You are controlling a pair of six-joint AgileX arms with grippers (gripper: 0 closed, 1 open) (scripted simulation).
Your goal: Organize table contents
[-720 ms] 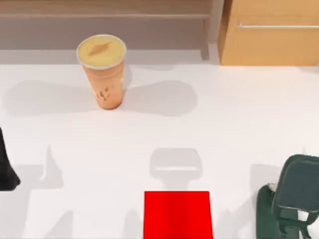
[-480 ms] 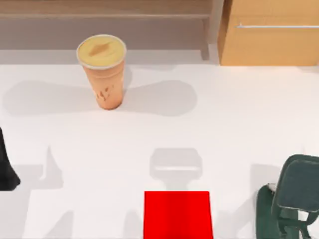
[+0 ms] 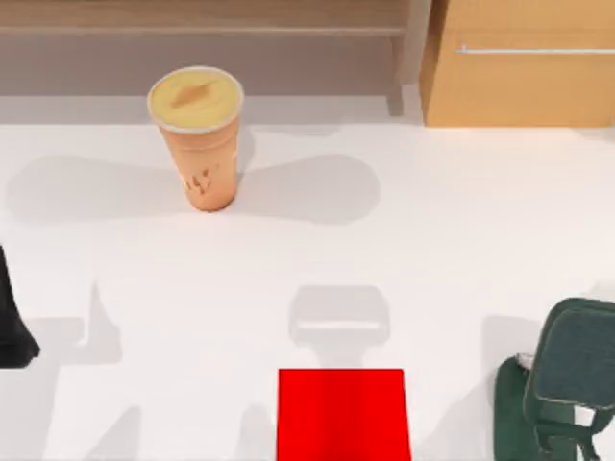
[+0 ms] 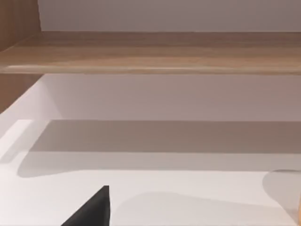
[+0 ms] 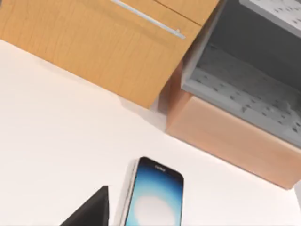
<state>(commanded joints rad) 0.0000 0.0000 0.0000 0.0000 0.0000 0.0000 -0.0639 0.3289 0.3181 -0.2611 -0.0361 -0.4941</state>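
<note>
1. Spreading across the whole scene, the plain white table (image 3: 432, 250) carries every item under the overhead camera.
2. The light wooden cabinet (image 3: 524, 86) with its metal handle (image 3: 533, 50) stands at the table's far right corner. The right wrist view shows a grey open compartment (image 5: 244, 80) next to it.
3. A long wooden shelf (image 3: 202, 29) runs along the far edge from the left side to the cabinet.
4. The dark green stand (image 3: 567, 384) sits at the near right corner, its panel tilted.
5. The flat red square pad (image 3: 343, 415) lies at the near edge, about midway across and well apart from the stand.
6. The tall orange-tan cup (image 3: 197, 144) with the yellow top stands upright on the far left part of the table, near the shelf.
7. The smartphone (image 5: 153, 197), its screen glowing blue-white, appears in the right wrist view over the white surface. It is just beside the dark tip of the right gripper (image 5: 91, 211). Whether that pincer is open, closed or gripping the phone cannot be told.
8. The left arm (image 3: 12, 327) sits at the table's left edge, well apart from the cup. Its left gripper (image 4: 91, 212) shows as a dark tip over bare table, and its state cannot be told either.
</note>
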